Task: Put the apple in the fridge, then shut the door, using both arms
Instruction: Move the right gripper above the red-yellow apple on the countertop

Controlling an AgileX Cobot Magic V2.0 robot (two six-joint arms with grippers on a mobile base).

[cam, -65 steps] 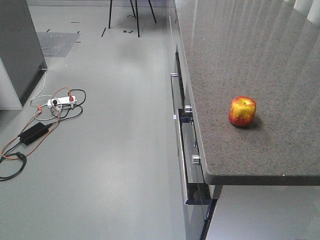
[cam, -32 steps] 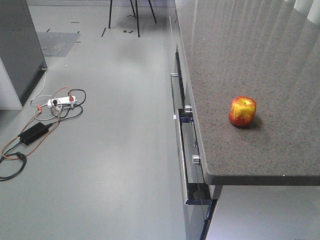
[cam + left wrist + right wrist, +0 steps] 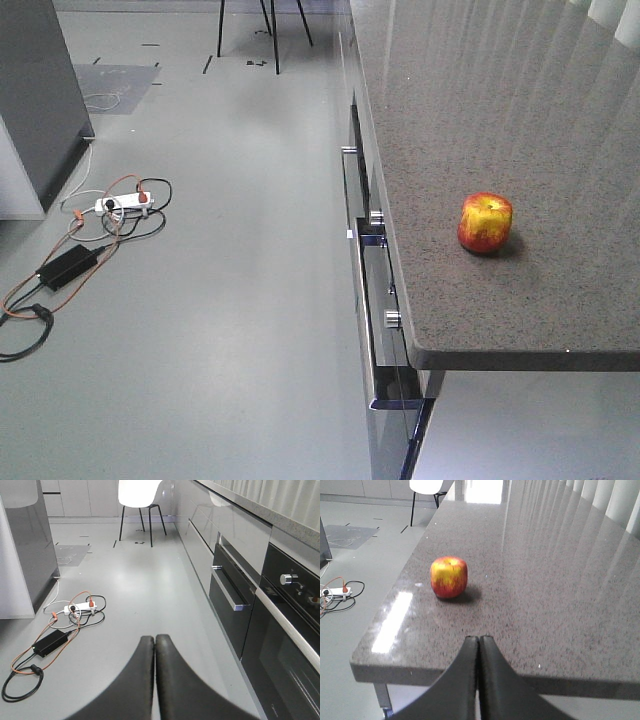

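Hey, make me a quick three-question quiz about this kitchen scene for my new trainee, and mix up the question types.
1. True or false: the apple sits on the stone counter with nothing touching it.
2. Multiple choice: the right end effector is A) shut on the apple, B) shut and empty, C) wide open.
3. Fill in: the white power strip lies on the ____.

Key: 1 true; 2 B; 3 floor.
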